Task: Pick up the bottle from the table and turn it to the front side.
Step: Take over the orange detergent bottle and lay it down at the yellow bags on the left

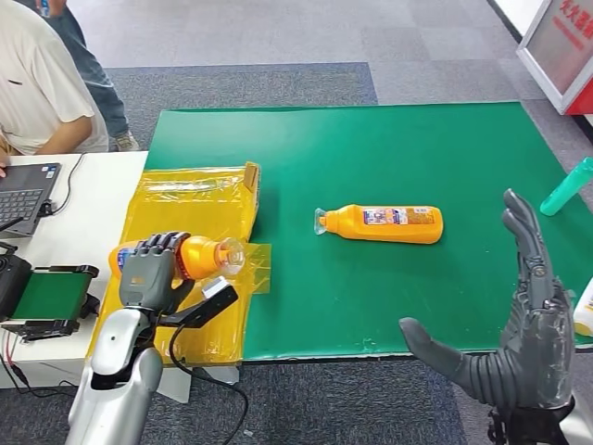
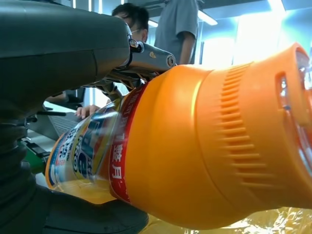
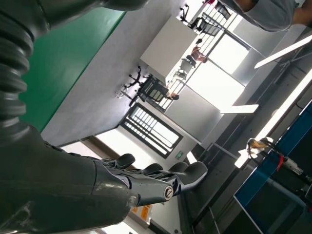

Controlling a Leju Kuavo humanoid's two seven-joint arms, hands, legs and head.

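An orange bottle (image 1: 203,257) is gripped by the left hand (image 1: 148,271) over the yellow plastic (image 1: 189,199) left of the green mat (image 1: 392,148), its middle hidden by fingers. The right hand (image 1: 521,334) is held spread and empty at the mat's near edge, partly cut off

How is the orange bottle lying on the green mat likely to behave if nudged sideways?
The orange bottle lies on its side on the flat green mat, so its rounded body would probably roll. Its glossy plastic looks stiff but perhaps slippery. The open right hand is apart from it.
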